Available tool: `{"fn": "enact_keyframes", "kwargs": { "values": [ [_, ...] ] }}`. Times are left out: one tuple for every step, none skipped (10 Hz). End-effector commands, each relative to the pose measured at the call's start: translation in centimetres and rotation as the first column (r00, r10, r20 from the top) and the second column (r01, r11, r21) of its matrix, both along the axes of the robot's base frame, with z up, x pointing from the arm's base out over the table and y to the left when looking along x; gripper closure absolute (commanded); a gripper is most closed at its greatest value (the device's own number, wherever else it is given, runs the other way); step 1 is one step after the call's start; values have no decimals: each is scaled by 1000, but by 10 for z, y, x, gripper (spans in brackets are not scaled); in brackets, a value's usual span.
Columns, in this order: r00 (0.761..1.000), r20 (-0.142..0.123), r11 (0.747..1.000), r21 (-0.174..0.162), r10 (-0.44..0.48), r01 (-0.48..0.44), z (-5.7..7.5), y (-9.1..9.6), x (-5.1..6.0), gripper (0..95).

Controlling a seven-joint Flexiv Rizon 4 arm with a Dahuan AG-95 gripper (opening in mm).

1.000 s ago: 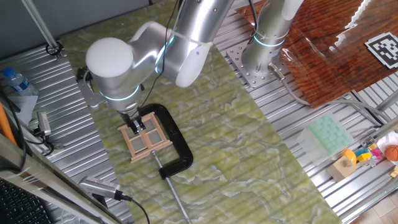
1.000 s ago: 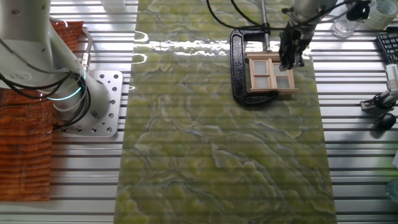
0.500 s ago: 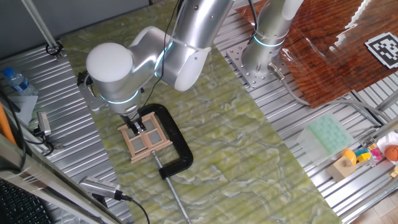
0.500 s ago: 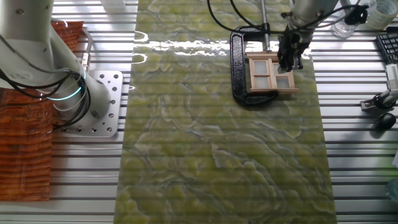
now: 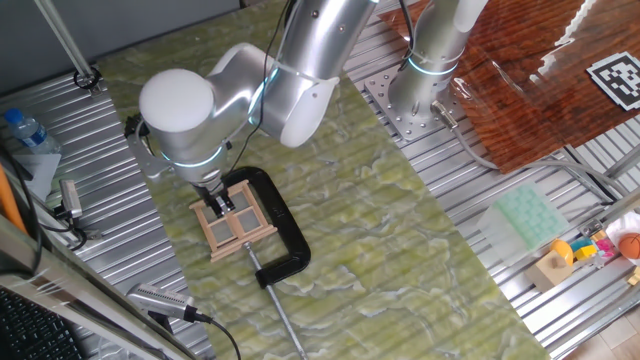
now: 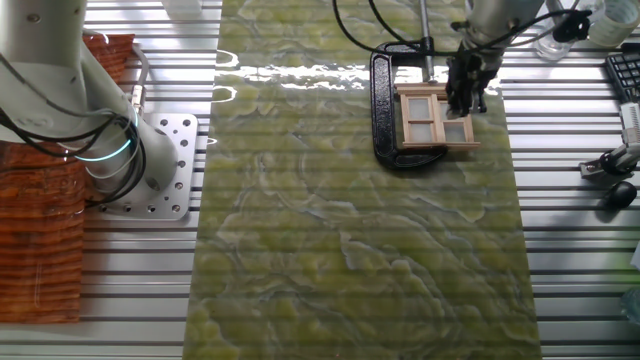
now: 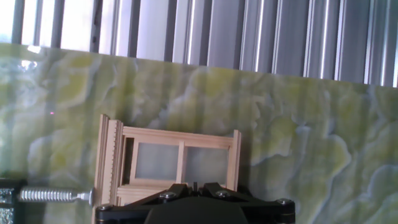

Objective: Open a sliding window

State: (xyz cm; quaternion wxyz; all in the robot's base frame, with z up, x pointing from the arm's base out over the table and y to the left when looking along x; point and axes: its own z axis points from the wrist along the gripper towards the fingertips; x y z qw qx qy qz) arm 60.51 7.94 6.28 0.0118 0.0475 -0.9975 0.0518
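Black gripper point(image 7: 194, 198) sits low over our sliding window point(image 7: 168, 163); its fingers are together. The window lies on the green mat point(image 5: 400, 240), held by a C-clamp point(image 5: 283, 225). We judge the sliding is not finished.

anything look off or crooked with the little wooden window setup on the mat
Nothing looks damaged or spilled. The sliding window lies flat on the green mat, held in the black C-clamp, whose screw presses its frame. It sits roughly square with the mat's edges. The hand is down on it.
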Motion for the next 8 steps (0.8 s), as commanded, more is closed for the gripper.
{"fn": "enact_keyframes", "kwargs": {
  "values": [
    [997,-70,999,-48,-28,25,-1,0,2,950],
    [997,-75,999,-36,4,-7,-1,0,2,950],
    [997,-74,999,-30,18,-20,-1,0,2,950],
    [997,-64,999,-19,31,-32,-2,-4,1,950],
    [998,-48,999,-22,39,-40,-3,-5,0,950],
    [999,-31,999,-24,25,-25,-1,-5,0,950],
    [1000,-15,1000,-23,10,-11,-1,-5,0,950],
    [1000,-4,1000,-17,4,-4,-1,-5,0,950]
  ]
}}
